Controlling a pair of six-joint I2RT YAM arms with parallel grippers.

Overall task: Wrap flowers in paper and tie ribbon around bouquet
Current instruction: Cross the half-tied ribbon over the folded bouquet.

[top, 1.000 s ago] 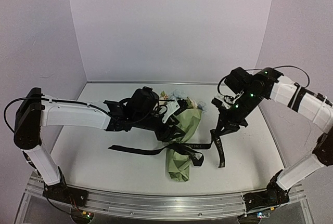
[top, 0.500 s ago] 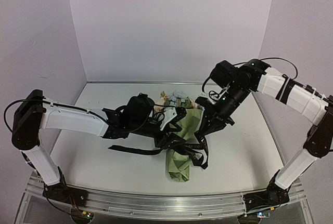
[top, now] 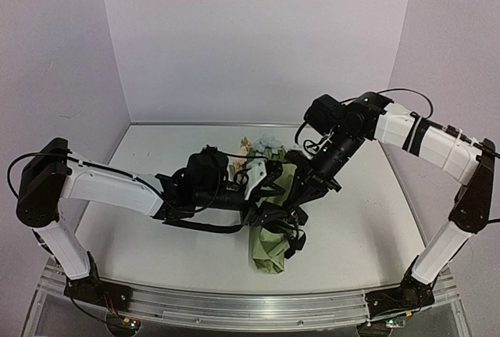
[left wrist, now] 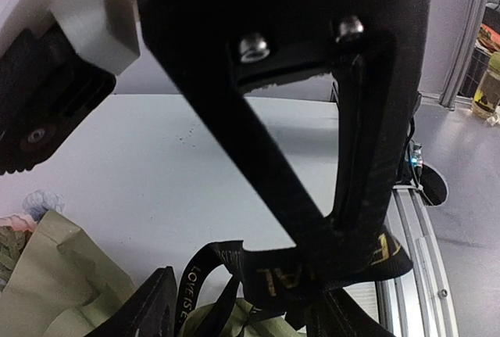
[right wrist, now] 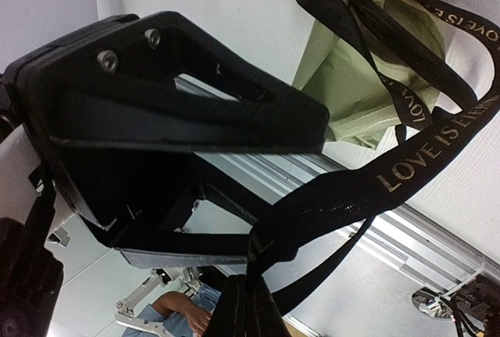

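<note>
You are looking at paper [top: 269,247] showing plain sage green, creases shading darker. Ribbon [right wrist: 437,149] is running black, with tan-gold capital lettering repeating along its length. Flowers [top: 266,146] are showing cream and pale blue. Surface [top: 156,173] is reading plain off-white. Left arm [top: 109,184] and right arm [top: 437,145] are wearing white shells with black joints, black band crossing right forearm. Walls [top: 258,40] are glowing pale lilac. Rail [top: 250,310] at near edge is shining silver.

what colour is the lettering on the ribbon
Pale gold capitals on the black ribbon, clearest in the right wrist view.
</note>
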